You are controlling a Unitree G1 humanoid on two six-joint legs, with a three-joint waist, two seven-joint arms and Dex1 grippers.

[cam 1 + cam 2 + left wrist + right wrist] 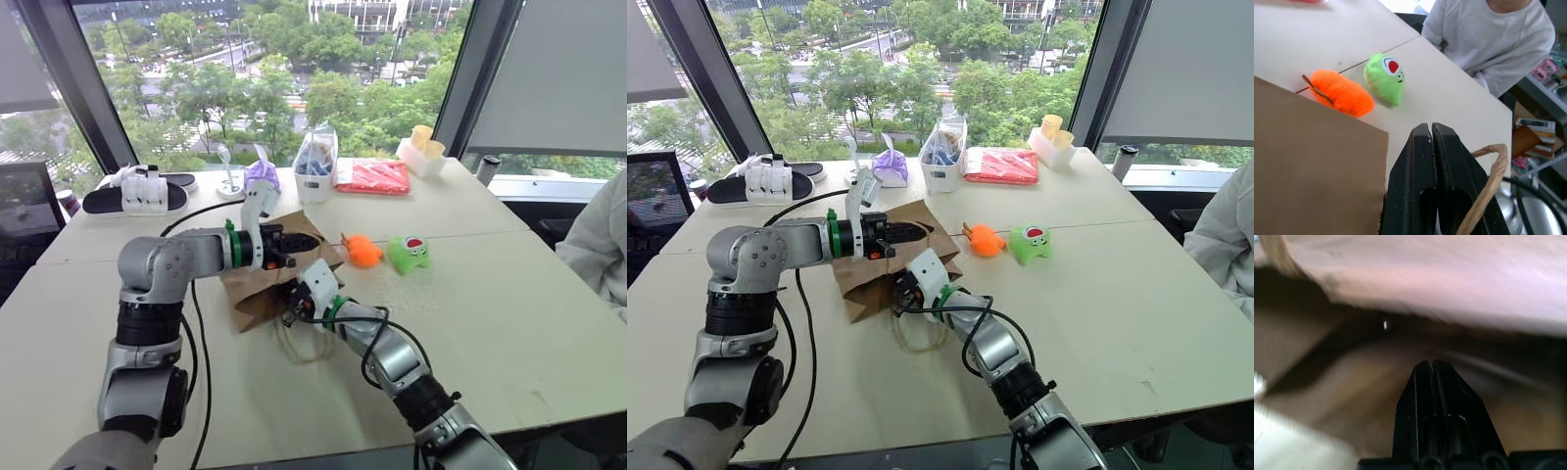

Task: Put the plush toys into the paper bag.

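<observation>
Where windows face trees, a pale table (509,323) stands.

L pincer (1432,128) closed, R pincer (1432,363) closed, arms converging

No text, label, brand, number or sign can be read anywhere, neither on the plain brown kraft paper bag (279,269) nor on the flat red packet (372,176) lying beyond that bag on the pale tabletop (509,313).
</observation>
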